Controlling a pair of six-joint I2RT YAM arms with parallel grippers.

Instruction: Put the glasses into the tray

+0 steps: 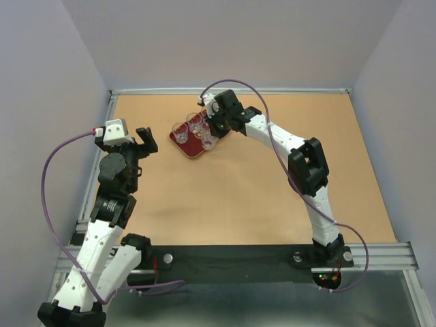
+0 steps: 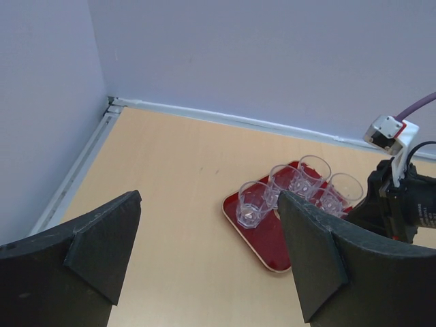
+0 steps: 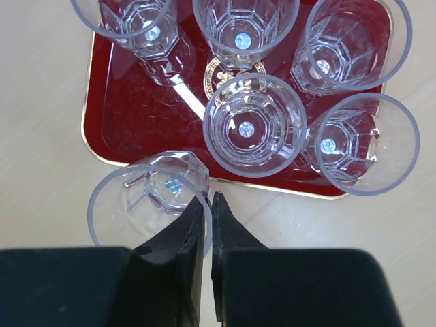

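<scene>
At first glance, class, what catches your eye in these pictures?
A dark-red tray toward the back of the table holds five clear glasses. The right hand pinches the rim of a sixth glass at the tray's edge, while the left hand hangs open, apart.

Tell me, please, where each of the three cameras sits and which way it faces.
Top external: above and behind the bases, looking down on the table; the left arm and right arm show, right gripper over the tray.
Left wrist: on the left side, facing the far wall and tray; its own spread fingers show.
Right wrist: above the tray, looking straight down; its fingers pinch the near glass by its rim.
Both wrist views share the tray and glasses.
</scene>
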